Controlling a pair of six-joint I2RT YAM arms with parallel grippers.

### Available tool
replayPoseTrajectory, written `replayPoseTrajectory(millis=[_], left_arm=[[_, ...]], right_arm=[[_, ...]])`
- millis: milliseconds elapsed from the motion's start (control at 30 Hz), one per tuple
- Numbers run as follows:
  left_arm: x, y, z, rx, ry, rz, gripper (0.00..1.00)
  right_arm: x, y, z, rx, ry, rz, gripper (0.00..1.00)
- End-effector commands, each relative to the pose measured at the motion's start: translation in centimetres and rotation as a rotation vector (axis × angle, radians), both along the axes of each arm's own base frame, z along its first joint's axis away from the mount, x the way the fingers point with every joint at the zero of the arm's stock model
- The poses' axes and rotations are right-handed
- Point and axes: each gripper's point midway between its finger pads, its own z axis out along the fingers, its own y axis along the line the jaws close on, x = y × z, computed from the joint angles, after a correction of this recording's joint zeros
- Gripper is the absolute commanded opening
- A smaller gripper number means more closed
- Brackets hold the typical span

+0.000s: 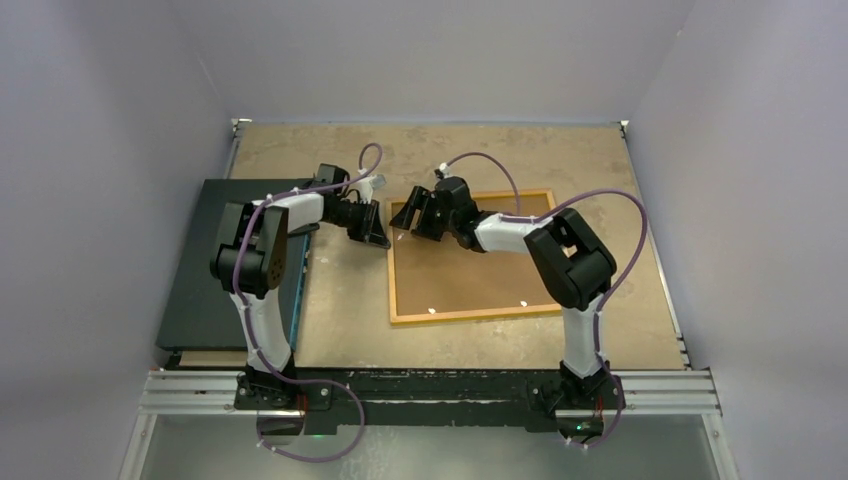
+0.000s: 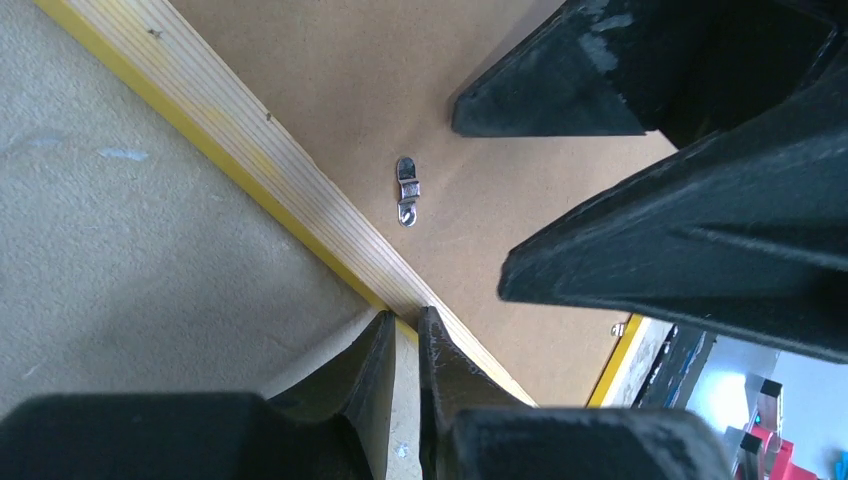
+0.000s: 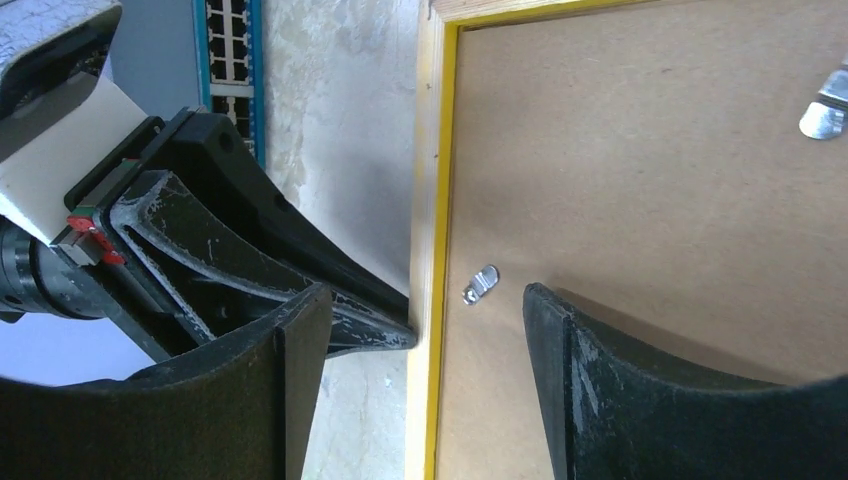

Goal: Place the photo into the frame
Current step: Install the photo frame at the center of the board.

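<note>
Looking down from above, we find the frame (image 1: 470,315) lying back side up on the table (image 1: 345,300), toward 3 o'clock from the table's middle. Its brown backing board (image 1: 450,280) fills the yellow-orange rails. A flat black panel (image 1: 205,290) sits at 9 o'clock, apart from the frame, beneath the left arm.

Both arms reach to the frame's 11 o'clock corner and come close together there.

Left end effector (image 2: 408,320): fingers nearly together, only a thin slit between them, tips at the pale wooden rail from the table side. We cannot tell whether they pinch the rail.

Right end effector (image 3: 420,292): jaws spread wide, holding nothing. One of its fingers (image 3: 290,400) hangs over the frame near its left rail and the other over the backing board.

A small metal turn tab (image 3: 481,283) lies on the board between those fingers, just beside the rail's inner edge. A second tab (image 3: 826,108) shows toward 1 o'clock in the right wrist view.

Past the left end effector in that view stands a blue-edged unit with rows of ports (image 3: 228,60).
</note>
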Motion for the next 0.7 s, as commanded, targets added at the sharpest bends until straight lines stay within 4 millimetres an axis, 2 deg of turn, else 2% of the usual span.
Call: replayPoseTrajectory(millis=[0,267,433,667], left_arm=[[0.1,1.1,-2.2,0.071,-0.017,0.015,0.0],[0.1,1.2,-2.5,0.077,-0.018,0.021,0.0],[0.3,1.3,-2.3,0.083,-0.036,0.031,0.0],[0.3,1.5,-2.5,0.095,-0.039,0.035,0.0]], right_arm=[[0.7,2.0,2.5,0.076,-0.03,0.019,0.72],[-0.1,2.8,1.6,0.082,0.003,0.038,0.69],[-0.4,2.6,0.7,0.065,0.025,0.033,0.62],[-1.3,2.0,-0.2,0.044,0.048,0.027,0.61]])
